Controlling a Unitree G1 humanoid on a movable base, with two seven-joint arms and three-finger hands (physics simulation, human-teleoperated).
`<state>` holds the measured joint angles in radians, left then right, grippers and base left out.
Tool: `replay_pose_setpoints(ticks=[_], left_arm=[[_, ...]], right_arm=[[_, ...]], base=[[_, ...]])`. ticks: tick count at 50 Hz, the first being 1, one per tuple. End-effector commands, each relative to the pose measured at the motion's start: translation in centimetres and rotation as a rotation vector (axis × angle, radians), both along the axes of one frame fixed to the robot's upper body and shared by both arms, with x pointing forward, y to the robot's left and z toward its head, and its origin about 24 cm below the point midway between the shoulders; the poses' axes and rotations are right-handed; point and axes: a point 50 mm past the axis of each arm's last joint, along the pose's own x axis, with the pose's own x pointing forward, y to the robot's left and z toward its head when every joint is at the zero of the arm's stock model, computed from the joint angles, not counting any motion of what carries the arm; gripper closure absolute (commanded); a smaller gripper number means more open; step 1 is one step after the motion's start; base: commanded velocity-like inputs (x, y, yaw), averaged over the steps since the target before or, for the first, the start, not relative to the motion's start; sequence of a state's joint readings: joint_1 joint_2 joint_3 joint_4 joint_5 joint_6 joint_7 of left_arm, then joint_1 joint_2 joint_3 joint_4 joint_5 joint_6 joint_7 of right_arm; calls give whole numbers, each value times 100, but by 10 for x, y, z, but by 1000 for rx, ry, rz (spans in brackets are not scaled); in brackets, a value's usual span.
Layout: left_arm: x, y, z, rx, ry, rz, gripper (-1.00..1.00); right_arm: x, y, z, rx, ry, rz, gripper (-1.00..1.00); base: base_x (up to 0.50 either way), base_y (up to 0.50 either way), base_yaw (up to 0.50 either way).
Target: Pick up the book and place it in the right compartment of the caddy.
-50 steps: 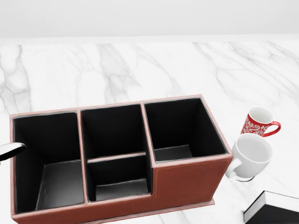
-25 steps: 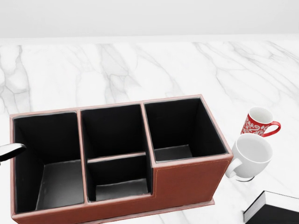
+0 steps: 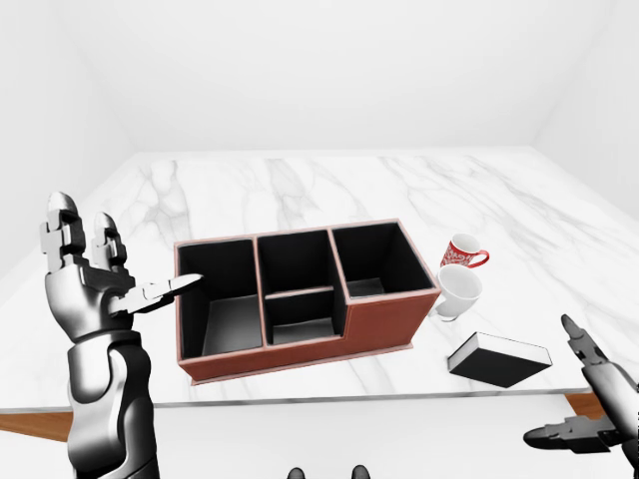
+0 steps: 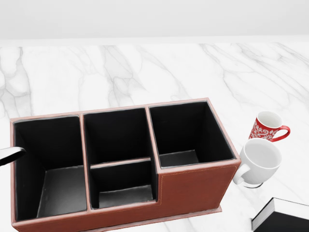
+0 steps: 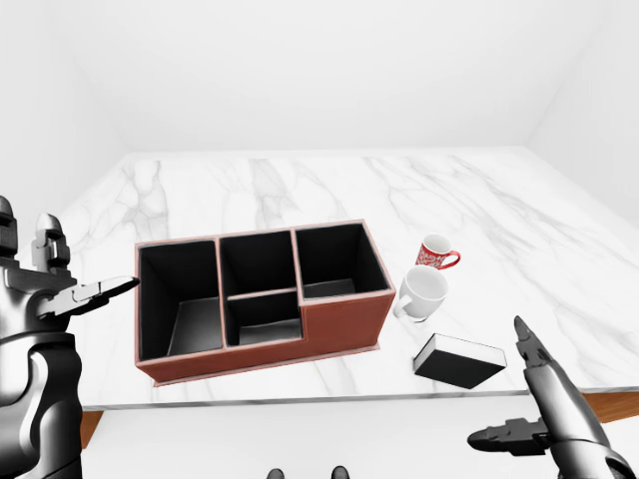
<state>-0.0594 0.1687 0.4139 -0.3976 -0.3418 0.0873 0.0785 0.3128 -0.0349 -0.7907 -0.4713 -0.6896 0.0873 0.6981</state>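
The book (image 3: 499,358) is black with white page edges and lies flat on the marble table, at the lower right of the left-eye view, to the right of the caddy. The caddy (image 3: 384,321) is red-brown with black insides; its right compartment (image 3: 371,289) holds nothing. My left hand (image 3: 120,264) is raised and open to the left of the caddy, with a fingertip (image 4: 12,153) by the caddy's left wall. My right hand (image 5: 504,384) is open and low at the bottom right, below the book and apart from it.
A red patterned mug (image 3: 462,249) and a white mug (image 3: 457,291) stand close together, right of the caddy and above the book in the view. The marble table (image 3: 300,190) stretches away above the caddy. Its near edge runs just below the caddy and the book.
The left hand's fingertip at the left edge of the head view has drawn slightly left. Nothing else has moved.
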Motion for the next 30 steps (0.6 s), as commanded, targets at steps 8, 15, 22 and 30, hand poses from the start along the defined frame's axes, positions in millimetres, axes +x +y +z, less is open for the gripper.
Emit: replay_pose_setpoints(ticks=[8, 15, 22, 30], left_arm=[[0, -1, -1, 2, 3, -1, -100], [1, -1, -2, 2, 8, -2, -100], [1, -2, -1, 3, 6, -3, -100], [1, -2, 1, 5, -1, -3, -100]], right_arm=[[10, -12, -9, -43, 96, 14, -100], [15, -13, -6, -67, 102, 29, -100], [24, -15, -2, -100, 107, 47, -100], [34, -25, -7, -96, 146, 63, -100]], base=[[0, 0, 0], [0, 0, 0], [0, 0, 0], [0, 0, 0]])
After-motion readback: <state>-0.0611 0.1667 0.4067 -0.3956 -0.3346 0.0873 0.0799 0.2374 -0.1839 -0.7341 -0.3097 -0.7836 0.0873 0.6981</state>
